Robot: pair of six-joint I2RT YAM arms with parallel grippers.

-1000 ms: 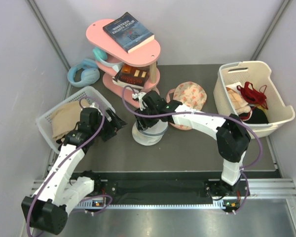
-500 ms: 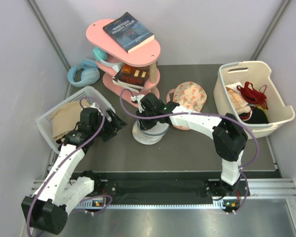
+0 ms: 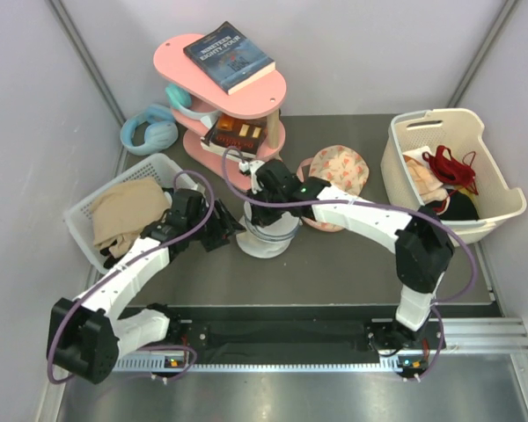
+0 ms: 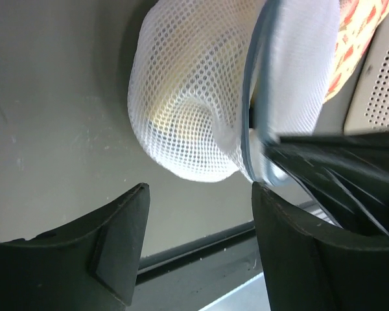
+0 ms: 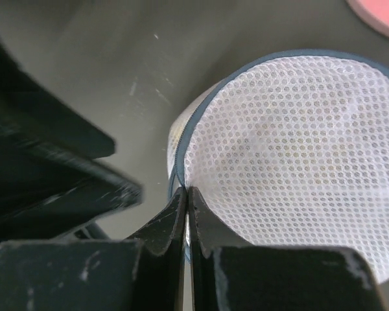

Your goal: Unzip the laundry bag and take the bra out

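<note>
The laundry bag [image 3: 268, 239], a white mesh drum with a blue-grey zip rim, stands on the dark table in the middle. My right gripper [image 5: 187, 194] comes down from above and is shut on the bag's zip rim at its left edge, with the mesh [image 5: 292, 149] spreading out to the right of it. My left gripper [image 4: 198, 217] is open with nothing between its fingers, just short of the bag's [image 4: 194, 97] side. In the top view the left gripper [image 3: 231, 230] sits just left of the bag. The bra shows only as a pale yellow tint [image 4: 175, 78] through the mesh.
A peach floral fabric piece [image 3: 339, 171] lies right behind the bag. A white basket [image 3: 493, 211] at the right holds a red garment [image 3: 449, 163]. A mesh basket [image 3: 163, 167] with tan cloth stands at the left. A pink shelf [image 3: 273, 88] with books and blue headphones [image 3: 148, 130] stand at the back.
My right gripper has shut on the bag's rim. My left arm has swung right, bringing its gripper up to the bag's side, its jaws a little narrower.
</note>
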